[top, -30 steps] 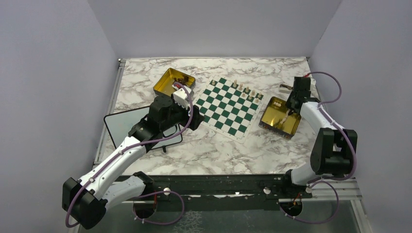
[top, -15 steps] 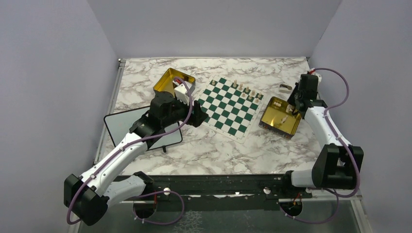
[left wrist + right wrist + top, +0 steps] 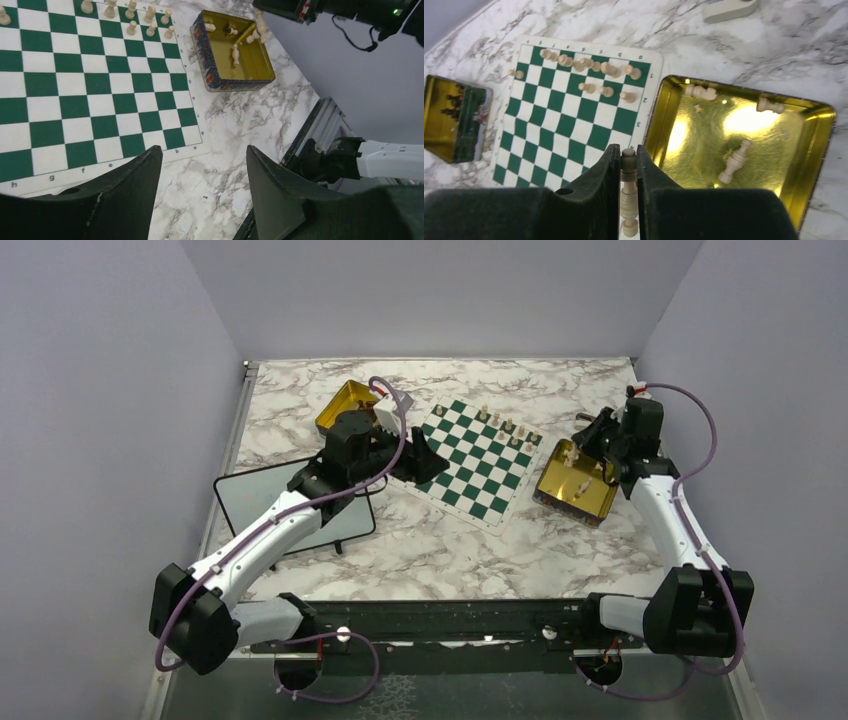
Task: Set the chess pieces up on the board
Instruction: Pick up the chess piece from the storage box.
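From above, the board [image 3: 470, 452] lies on the marble desk [image 3: 450, 550]. Two partial rows of pale pieces [image 3: 507, 426] stand along its far edge and the other squares are bare. The left tool [image 3: 418, 458] hovers at the board's near-left corner, and the right tool [image 3: 592, 436] is over the gold tin [image 3: 565, 508].

In the left wrist view, the left tool [image 3: 202, 180] is spread with nothing between its fingers, above the corner of the board [image 3: 90, 90]. A few pale pieces [image 3: 235, 54] lie in the gold tin [image 3: 210, 75].

In the right wrist view, the right tool [image 3: 627, 152] pinches one pale piece [image 3: 627, 195] upright, above the gap between the board [image 3: 569, 125] and the gold tin [image 3: 774, 170]. Two partial rows of pale pieces [image 3: 596, 66] stand on the board, and a handful lie loose in the tin. The dark pieces [image 3: 453, 100] sit in the second tin [image 3: 471, 125], with none on the board.

I judge the task well under half done: one side is unfinished and the other not begun.
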You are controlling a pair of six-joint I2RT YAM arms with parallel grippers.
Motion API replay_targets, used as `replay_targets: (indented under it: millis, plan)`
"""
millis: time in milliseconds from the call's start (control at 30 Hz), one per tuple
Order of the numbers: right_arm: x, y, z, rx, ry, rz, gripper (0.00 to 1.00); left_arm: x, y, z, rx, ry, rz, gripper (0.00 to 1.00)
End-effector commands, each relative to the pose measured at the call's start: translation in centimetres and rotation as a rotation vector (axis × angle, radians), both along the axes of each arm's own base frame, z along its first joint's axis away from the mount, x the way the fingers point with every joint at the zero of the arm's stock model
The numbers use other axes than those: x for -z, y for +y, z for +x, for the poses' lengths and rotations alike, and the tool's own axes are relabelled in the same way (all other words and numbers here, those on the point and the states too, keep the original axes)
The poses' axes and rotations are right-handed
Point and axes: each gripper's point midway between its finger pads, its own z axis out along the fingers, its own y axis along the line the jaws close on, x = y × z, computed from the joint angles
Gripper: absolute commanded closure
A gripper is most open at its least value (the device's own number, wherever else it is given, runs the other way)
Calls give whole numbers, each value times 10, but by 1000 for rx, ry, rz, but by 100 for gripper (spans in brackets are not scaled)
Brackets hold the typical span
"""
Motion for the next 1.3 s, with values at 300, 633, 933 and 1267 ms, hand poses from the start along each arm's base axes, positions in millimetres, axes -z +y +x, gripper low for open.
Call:
replay_targets:
  millis: [300,633,933,1267]
  plan:
    - [-39,117,-6,-235,-128,350,91,-16,-60,20,104,88,-215,43]
    - [-52,166,-12,-307,-164,490,91,-12,-82,38,75,101,-236,47]
    - [-54,193,-16,-365,-159,519,91,-1,-99,50,76,69,-195,51]
    - [-55,212,-24,-394,-160,530,91,4,-104,58,89,32,-167,56]
